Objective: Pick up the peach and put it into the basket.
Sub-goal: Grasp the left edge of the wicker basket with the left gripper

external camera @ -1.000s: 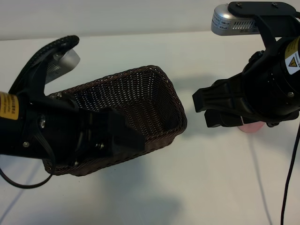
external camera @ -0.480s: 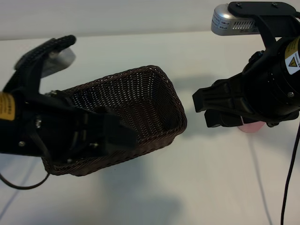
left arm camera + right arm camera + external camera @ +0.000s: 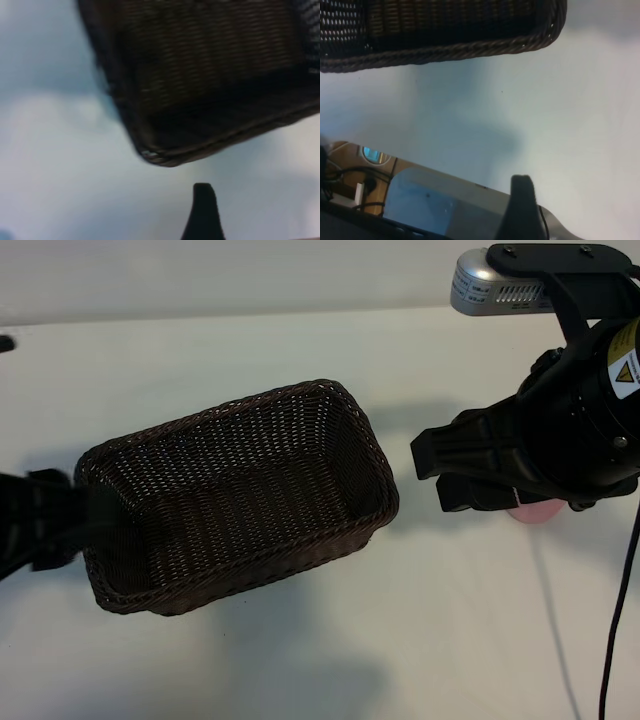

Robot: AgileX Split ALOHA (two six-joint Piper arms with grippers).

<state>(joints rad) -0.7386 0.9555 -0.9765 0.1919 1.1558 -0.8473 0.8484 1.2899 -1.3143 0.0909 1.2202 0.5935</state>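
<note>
- Right gripper (image 3: 438, 475): jaws spread wide and empty, pitched steeply down, high over the table.
- Peach (image 3: 535, 513) tucked just behind and beneath the gripper body, resting on the table, mostly hidden, not between the jaws.
- Basket (image 3: 372, 475) ahead of the fingertips, near but apart, nothing inside.
- Left gripper (image 3: 45, 530) beyond the basket's far end, clear of the work.
- Likely risks: nudging the round fruit into a roll through an off-centre closing; clipping the braided rim on a low carry.
- Smooth white table (image 3: 450, 640), nothing to stop a roll; pale wall beyond; cables (image 3: 345, 172) past the table edge.
</note>
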